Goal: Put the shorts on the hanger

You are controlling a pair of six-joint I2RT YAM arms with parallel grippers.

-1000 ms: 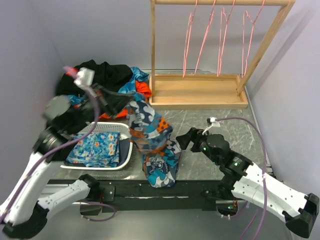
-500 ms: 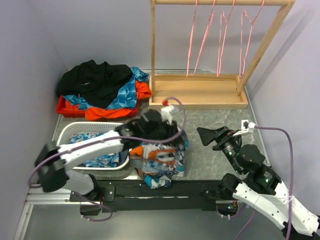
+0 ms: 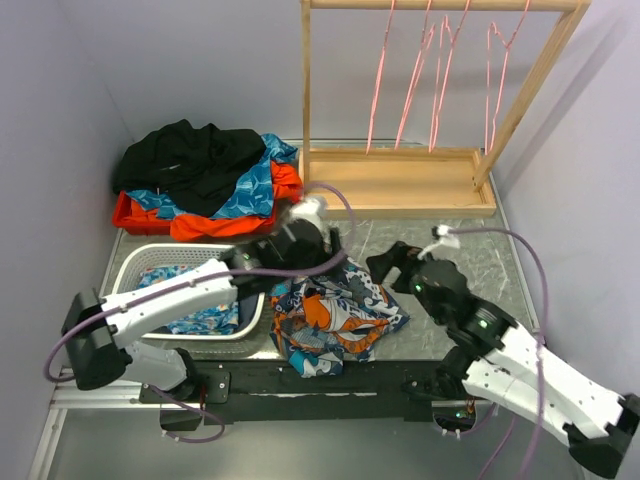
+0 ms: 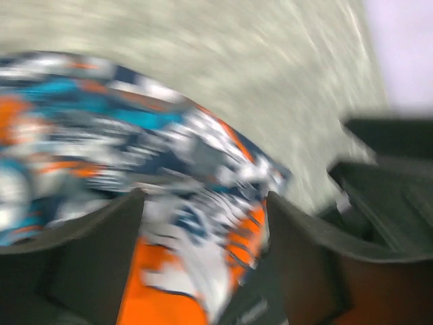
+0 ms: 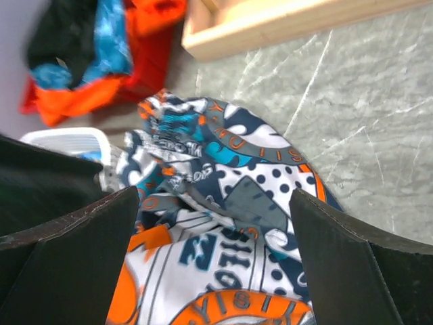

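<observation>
hangers [image 3: 377, 85] seen only from above, shorts [image 5: 226, 200] filling both wrist views

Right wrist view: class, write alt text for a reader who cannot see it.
The printed shorts lie crumpled on the grey table, framed by the open jaws of the right gripper. Behind are a white basket, a clothes pile and a wooden rack base.

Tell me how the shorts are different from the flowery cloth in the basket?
The shorts lie crumpled on the table; the flowery cloth lies in the white basket. The shorts have big orange, white and navy patches; the cloth has small white flowers on blue. Both are printed fabric.
</observation>
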